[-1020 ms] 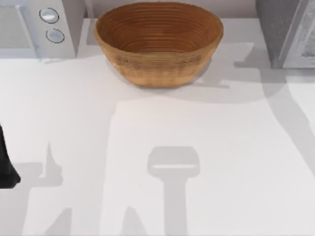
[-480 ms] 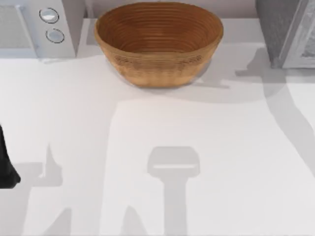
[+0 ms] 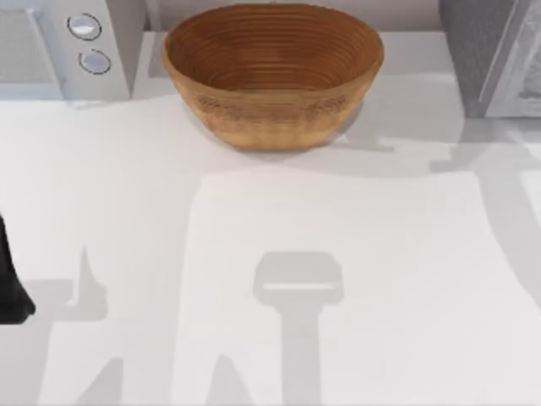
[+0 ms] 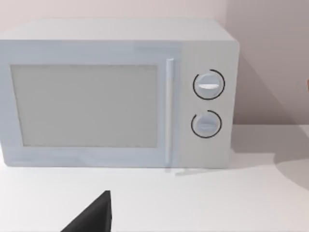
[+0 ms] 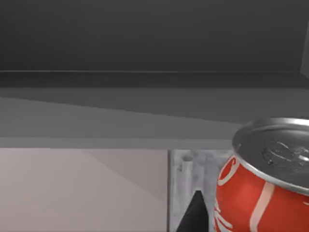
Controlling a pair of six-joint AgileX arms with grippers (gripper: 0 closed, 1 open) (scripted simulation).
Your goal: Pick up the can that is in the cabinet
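The can point(image 5: 263, 186) sits very close in the right wrist view. It is red with white curved markings and a silver lid with a pull tab. It is upright in my right gripper, in front of the cabinet's open shelf point(image 5: 145, 43) space. A dark part of my right gripper point(image 5: 194, 215) shows just beside the can. In the top view the grey cabinet point(image 3: 494, 55) stands at the back right corner. My left arm point(image 3: 10, 279) is parked at the left edge of the table. A dark part of my left gripper point(image 4: 94, 217) shows in its wrist view.
A large brown woven bowl point(image 3: 272, 72) stands at the back middle of the white table point(image 3: 270, 254). A white microwave point(image 3: 63, 46) with two round dials point(image 4: 208, 104) and a shut door stands at the back left.
In the top view the arm's shadow beside the cabinet has shifted toward the right and down. The bowl, the microwave and my left arm have not moved.
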